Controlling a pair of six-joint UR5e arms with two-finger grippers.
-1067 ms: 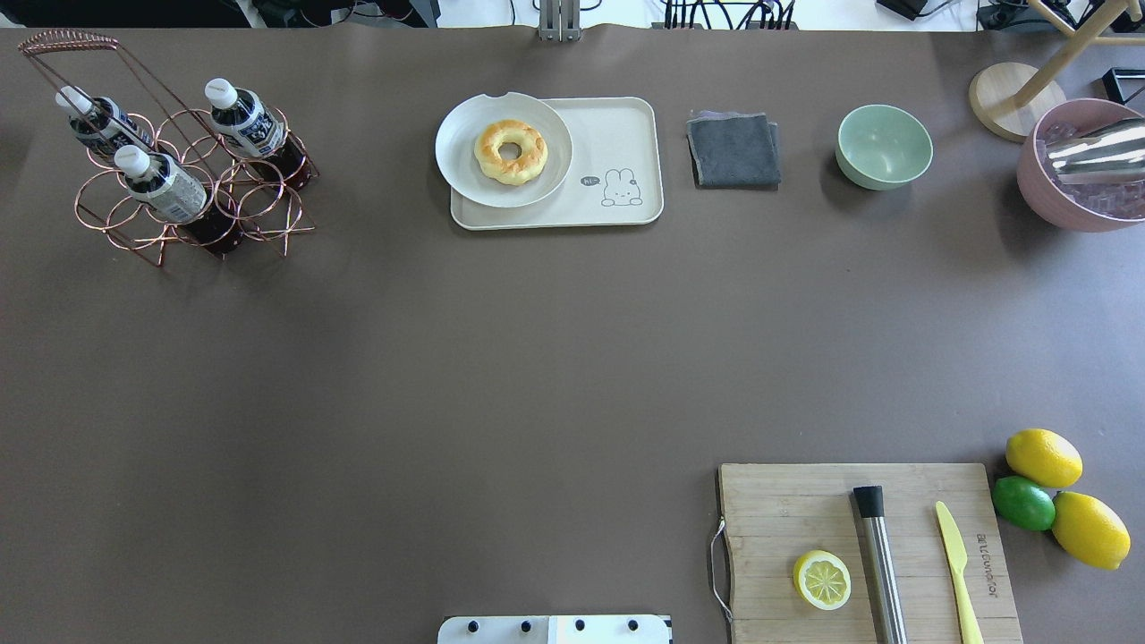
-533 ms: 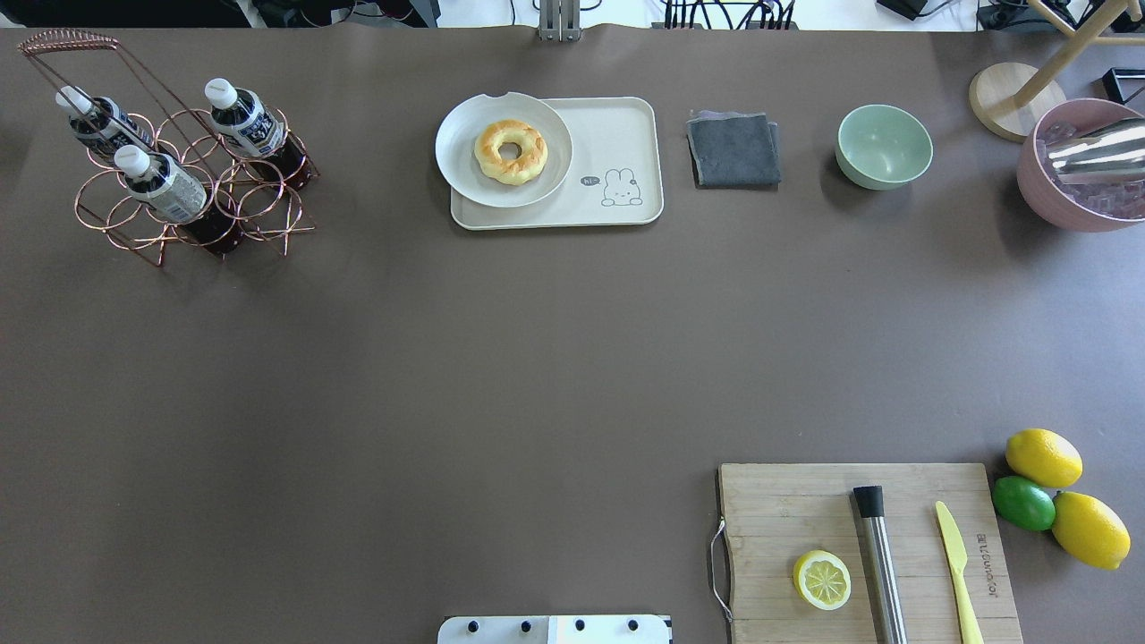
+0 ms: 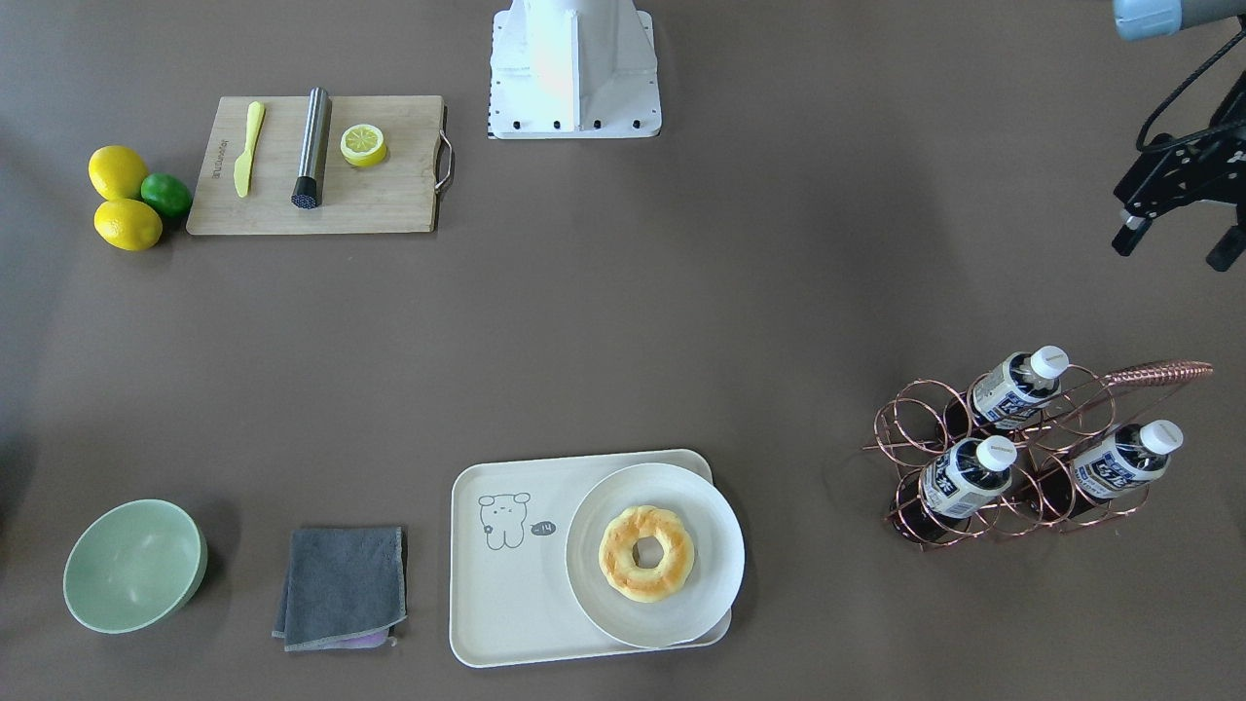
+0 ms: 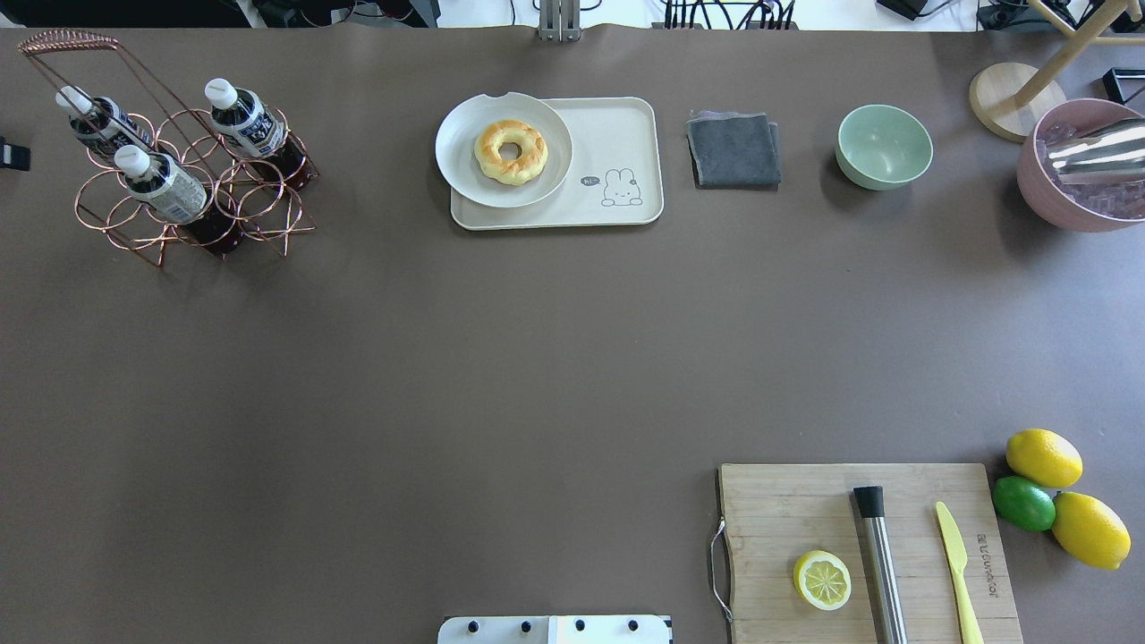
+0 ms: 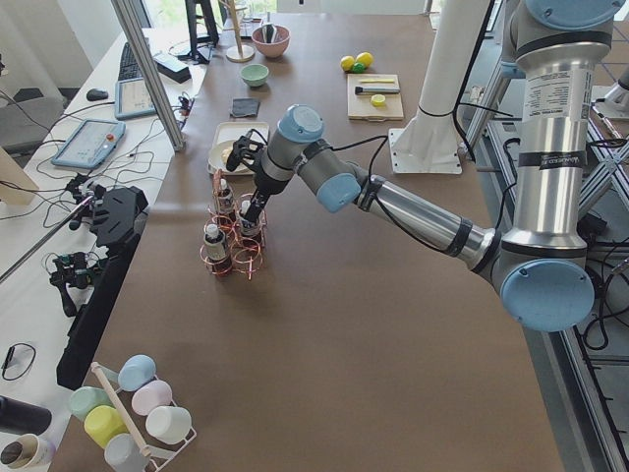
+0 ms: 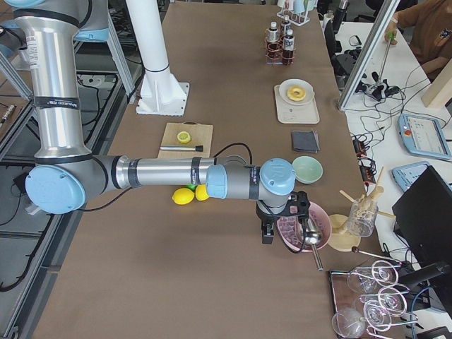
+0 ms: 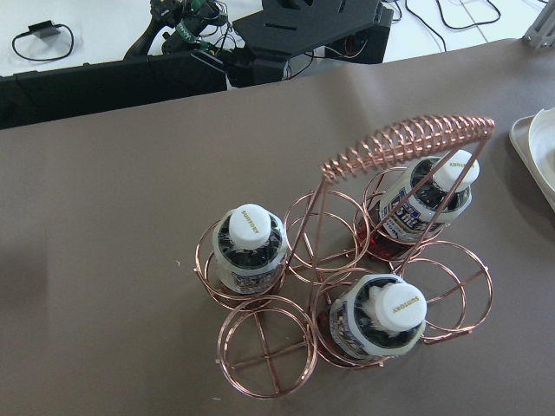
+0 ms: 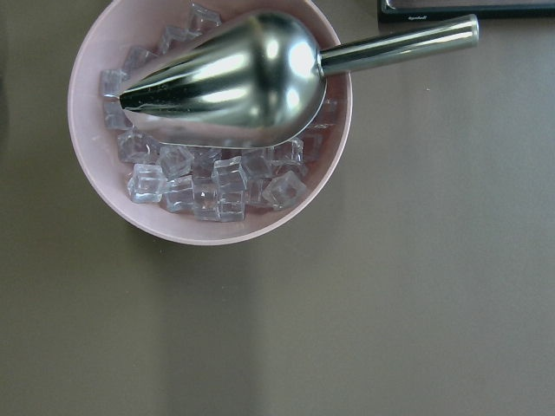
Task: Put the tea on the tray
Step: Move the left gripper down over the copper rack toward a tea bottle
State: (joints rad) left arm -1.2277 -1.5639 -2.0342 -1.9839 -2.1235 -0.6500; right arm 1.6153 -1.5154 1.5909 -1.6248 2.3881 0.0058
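Observation:
Three tea bottles stand in a copper wire rack (image 4: 268, 210) at the far left: one (image 4: 243, 116), another (image 4: 98, 121) and a third (image 4: 161, 183). They also show from above in the left wrist view (image 7: 250, 247). The cream tray (image 4: 617, 134) with the bear drawing lies at the far middle. A round white plate (image 4: 465, 174) with a doughnut (image 4: 510, 151) covers its left part. My left gripper (image 3: 1175, 243) hangs open and empty above the table, on the robot's side of the rack and apart from it. My right gripper (image 6: 282, 222) shows in the exterior right view, above the pink bowl; I cannot tell its state.
A grey cloth (image 4: 733, 148) and a green bowl (image 4: 884, 146) lie right of the tray. A pink bowl (image 4: 1042, 201) of ice holds a metal scoop (image 8: 225, 78). A wooden board (image 4: 778, 519) with a lemon half, a muddler and a knife sits near right, beside lemons and a lime.
A dark tip of my left gripper has come into the overhead view at the left edge, beside the rack. Nothing on the table has moved.

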